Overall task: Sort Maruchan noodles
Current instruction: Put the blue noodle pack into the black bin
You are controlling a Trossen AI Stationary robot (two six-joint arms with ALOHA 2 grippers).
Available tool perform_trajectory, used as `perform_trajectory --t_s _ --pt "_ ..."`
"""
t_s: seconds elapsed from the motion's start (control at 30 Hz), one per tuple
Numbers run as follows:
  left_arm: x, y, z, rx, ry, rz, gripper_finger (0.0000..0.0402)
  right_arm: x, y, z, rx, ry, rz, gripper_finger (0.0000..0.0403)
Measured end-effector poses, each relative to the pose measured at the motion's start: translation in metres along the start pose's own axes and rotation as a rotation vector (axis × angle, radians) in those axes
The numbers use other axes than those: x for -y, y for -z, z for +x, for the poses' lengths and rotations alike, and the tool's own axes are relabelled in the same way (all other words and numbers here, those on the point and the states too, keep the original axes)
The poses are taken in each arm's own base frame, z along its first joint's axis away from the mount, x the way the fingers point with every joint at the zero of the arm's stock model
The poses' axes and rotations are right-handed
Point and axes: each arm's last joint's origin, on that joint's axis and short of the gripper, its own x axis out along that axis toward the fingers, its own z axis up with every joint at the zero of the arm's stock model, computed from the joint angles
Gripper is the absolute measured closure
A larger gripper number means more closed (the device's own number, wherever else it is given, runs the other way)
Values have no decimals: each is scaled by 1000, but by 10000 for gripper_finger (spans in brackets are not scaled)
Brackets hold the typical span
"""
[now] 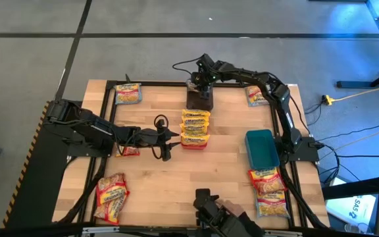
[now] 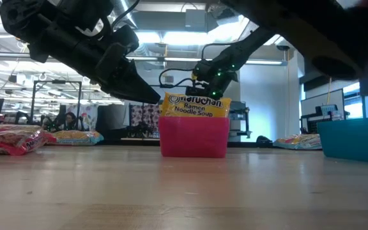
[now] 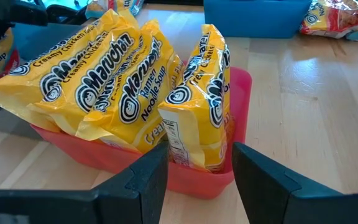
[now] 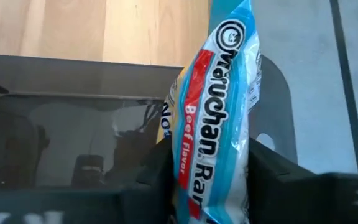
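**Beef packet over grey bin, creamy chicken filed in red bin**

Landmark: the red bin (image 1: 195,141), mid-desk.

Right pincer (image 4: 209,163) is at the grey bin (image 1: 200,97), just beyond the red bin toward the desk's far edge. It's closed on a blue Beef Flavor Maruchan packet (image 4: 215,106), held on edge so it goes in slim side first. Grip looks like it's loosening, but the packet sits between the fingers, not yet dropped.

Left pincer (image 3: 199,173) sits just beside the red bin's left side, jaws partly apart, holding nothing. The yellow Creamy Chicken packets (image 3: 123,81) stand upright in the red bin, packed tight; the nearest one leans at the rim.

Room: the teal bin (image 1: 262,147) is right of the red bin, well apart. Loose packets lie at the desk corners, and a red one lies right by my left arm. Bare wood (image 1: 163,178) on the near side of the red bin gives my left arm space to back off.
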Motion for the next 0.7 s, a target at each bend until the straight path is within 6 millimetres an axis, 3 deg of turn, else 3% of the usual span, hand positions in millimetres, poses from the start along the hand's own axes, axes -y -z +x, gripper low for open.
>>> perform_trajectory --t_s 0.33,0.7 --pt "2 0 0 -8 57 0 232 7 -19 -14 -71 147 -20 164" --pt "2 0 0 -9 59 0 232 10 -22 -16 -67 193 -52 144"
